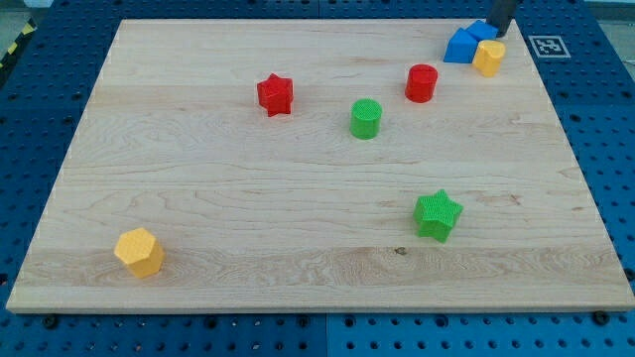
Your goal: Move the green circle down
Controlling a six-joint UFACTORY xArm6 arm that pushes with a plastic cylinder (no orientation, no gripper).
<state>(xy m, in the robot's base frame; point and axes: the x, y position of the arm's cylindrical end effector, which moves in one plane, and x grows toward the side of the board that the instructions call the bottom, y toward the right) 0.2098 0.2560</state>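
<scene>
Item 1, green circle: an upright green cylinder, standing free on the wooden counter, a little right of centre in the upper half of the view.

Item 2, my tip: the dark rod enters at the view's top right; its lower end sits at the upper edge of the blue block group. A pincer is fitted, but its open or closed state is hard to make out. The green circle lies well apart from the tip, down and to the view's left of it.

Item 3, red cylinder: near the green circle, up and to its right, between it and the tip.

Item 4, blue blocks: exact shapes unclear, touching the yellow block at the top right.

Item 5, red star: left of the green circle.

Item 6, green star: lower right.

Item 7, yellow hexagon: bottom left corner.
</scene>
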